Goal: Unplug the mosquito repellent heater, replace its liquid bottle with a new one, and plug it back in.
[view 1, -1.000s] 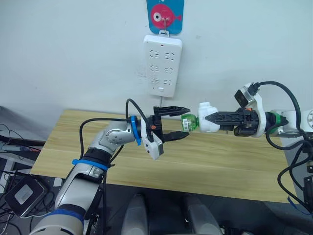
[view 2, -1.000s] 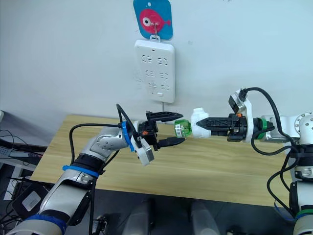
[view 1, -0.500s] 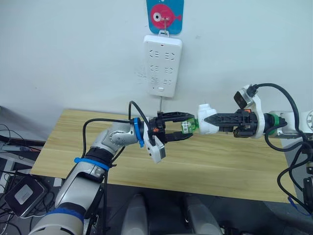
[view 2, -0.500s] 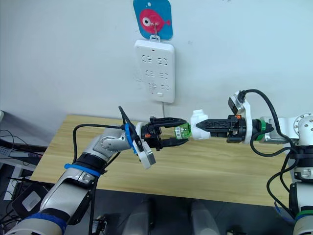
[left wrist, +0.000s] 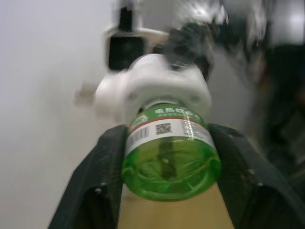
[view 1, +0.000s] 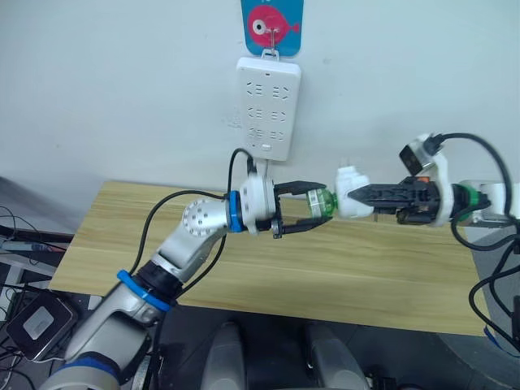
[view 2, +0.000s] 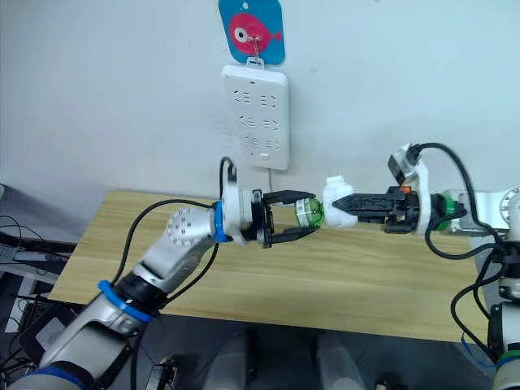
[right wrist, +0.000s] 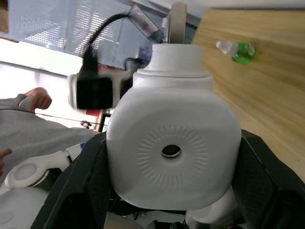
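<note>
My left arm reaches forward and to the right above the table, elbow bent, wrist rolled so the left gripper [view 1: 311,209] points toward three o'clock. Its two black fingers [left wrist: 97,186] sit either side of the green bottle [view 1: 320,203], closed against it. My right arm comes in from three o'clock, stretched nearly level, and the right gripper [view 1: 355,196] points toward nine o'clock with its fingers clamped on the mosquito repellent heater [view 1: 351,192].
</note>
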